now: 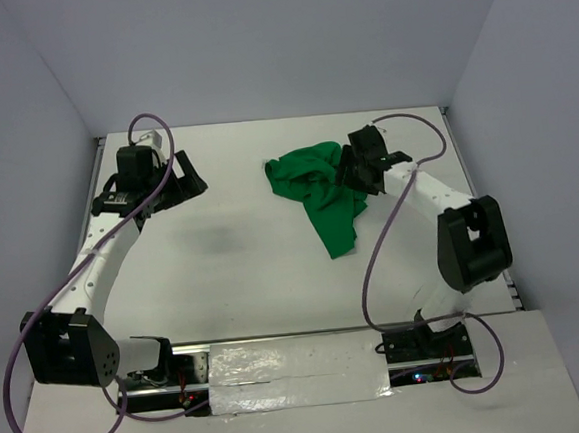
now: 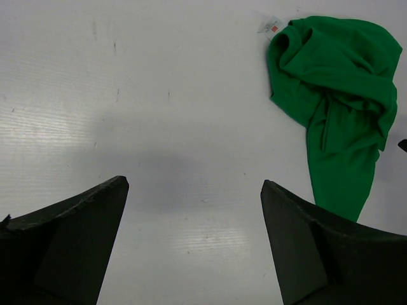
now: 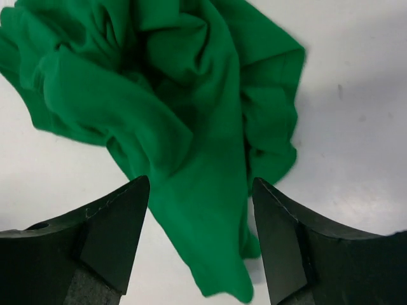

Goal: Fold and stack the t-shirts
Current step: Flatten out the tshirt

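While apart from table edges, crumpled t-shirt

The t-shirt between and ahead of the right gripper is plain bright green with no print. Ahead and to the right of the left gripper, a small white tag with a red mark shows at the cloth's edge. Both grippers have matt black fingers, the arms are white with black joints, the cables are purple, the table is plain white, and the walls are pale grey.

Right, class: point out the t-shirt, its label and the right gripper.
t-shirt [image 1: 315, 179]: top external view, crumpled middle.
label [image 2: 272, 25]: left wrist view, its centre.
right gripper [image 3: 200, 184]: right wrist view, midway between fingertips.
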Controlling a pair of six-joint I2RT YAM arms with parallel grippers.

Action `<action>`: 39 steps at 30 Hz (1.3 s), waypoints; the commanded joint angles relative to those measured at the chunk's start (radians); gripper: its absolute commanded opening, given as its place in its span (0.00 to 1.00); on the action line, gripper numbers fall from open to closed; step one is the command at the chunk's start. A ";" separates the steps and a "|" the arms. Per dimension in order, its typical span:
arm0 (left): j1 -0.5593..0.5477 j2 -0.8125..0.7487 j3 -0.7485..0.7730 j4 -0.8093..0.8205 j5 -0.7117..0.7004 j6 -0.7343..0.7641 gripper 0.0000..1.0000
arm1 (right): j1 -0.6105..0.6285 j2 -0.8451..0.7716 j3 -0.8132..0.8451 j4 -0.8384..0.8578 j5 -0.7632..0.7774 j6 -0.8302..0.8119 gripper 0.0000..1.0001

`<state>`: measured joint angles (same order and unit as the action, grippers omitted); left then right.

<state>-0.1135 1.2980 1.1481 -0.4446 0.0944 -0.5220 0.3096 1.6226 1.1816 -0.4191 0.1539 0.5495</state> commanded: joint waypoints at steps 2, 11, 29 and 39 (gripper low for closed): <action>0.000 -0.031 -0.005 -0.012 -0.030 0.033 0.99 | -0.010 0.127 0.143 0.043 -0.057 0.020 0.74; 0.000 -0.057 -0.013 -0.031 -0.059 0.027 0.99 | -0.004 0.330 0.312 0.010 -0.070 0.053 0.39; 0.236 0.029 0.246 -0.282 -0.266 -0.062 0.99 | 0.361 0.209 1.142 -0.219 -0.097 -0.037 0.00; 0.321 0.006 0.394 -0.270 -0.170 -0.081 0.99 | 0.152 -0.055 0.867 -0.053 -0.072 0.033 0.00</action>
<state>0.2077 1.3205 1.5078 -0.7174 -0.1196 -0.5842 0.5484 1.6016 2.1517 -0.5133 0.0677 0.5499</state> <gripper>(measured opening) 0.993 0.026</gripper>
